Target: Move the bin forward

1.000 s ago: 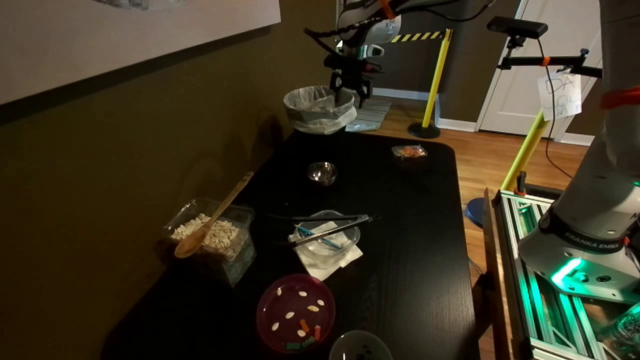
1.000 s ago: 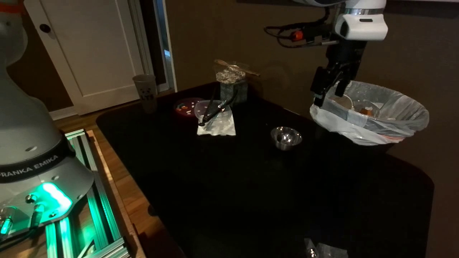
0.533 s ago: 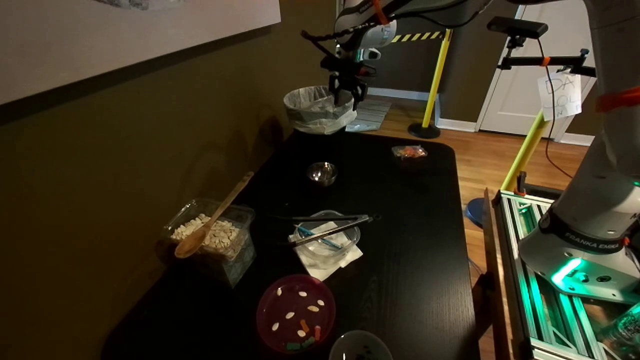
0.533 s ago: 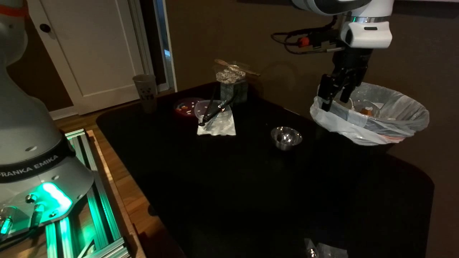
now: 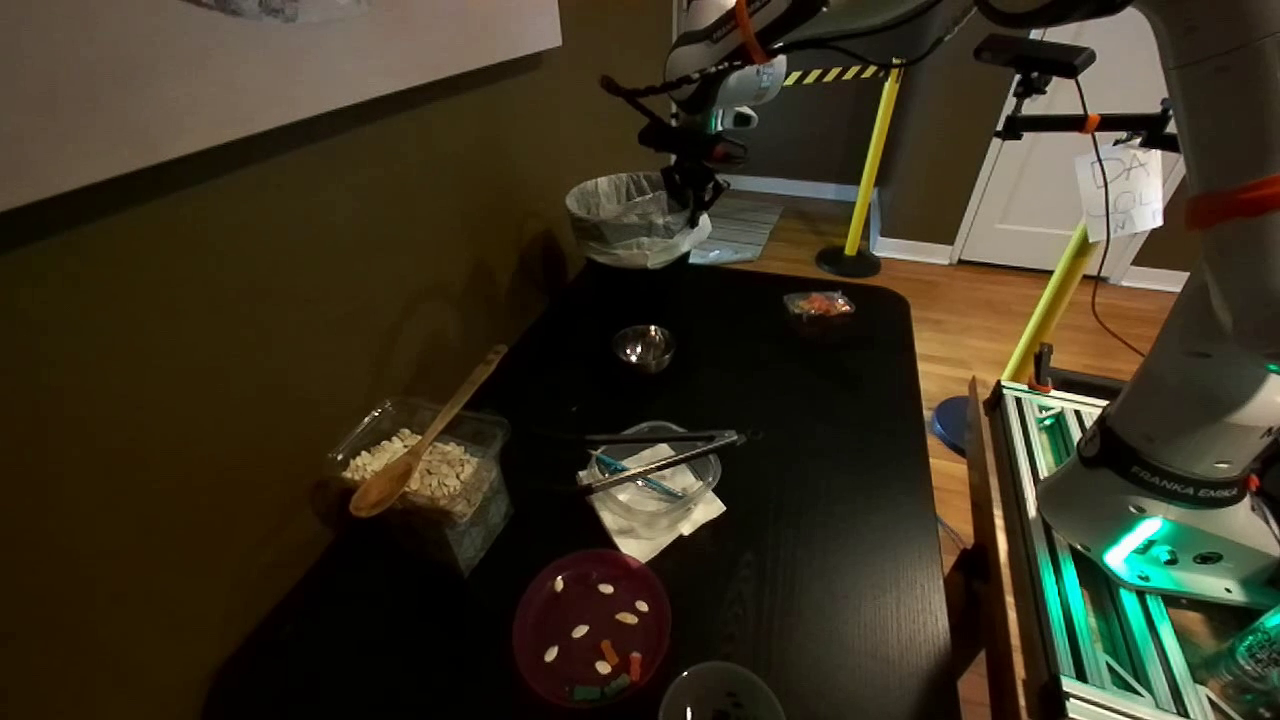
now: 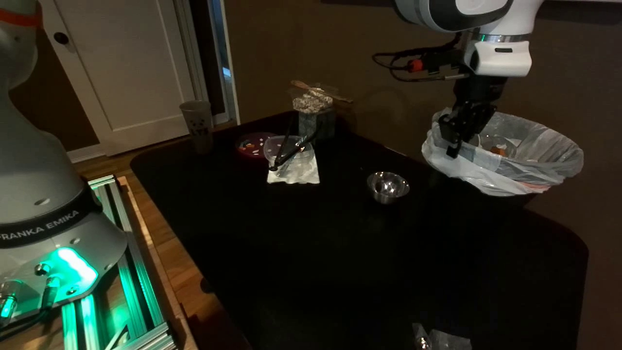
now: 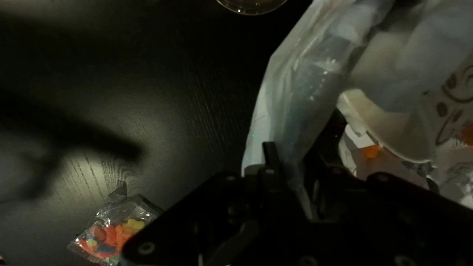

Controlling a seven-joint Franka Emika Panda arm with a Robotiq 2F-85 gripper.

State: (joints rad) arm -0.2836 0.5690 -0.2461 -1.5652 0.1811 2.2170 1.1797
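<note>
Counts on the black desk: 1 round bin with a crinkled whitish plastic liner, at the wall edge near the corner with the short edge opposite the dark red round dish; 1 small shiny metal bowl near it; 1 clear bag of multicoloured candy by that short edge's robot-side corner. Dish end: 7 pale ovals on the dish; 1 clear plastic box of tan flakes by the wall edge, 1 wooden spoon across it; 1 clear tub on 1 white napkin, 1 pair of tongs on top; 1 frosted cup.

1 black gripper: jaws clamped on the bin's rim. Half a second ago they stood apart; gripper slightly lower now, bin barely shifted.

Hard to see: bin base lost in black, inner fingertip too, bag cut off in an exterior view.
</note>
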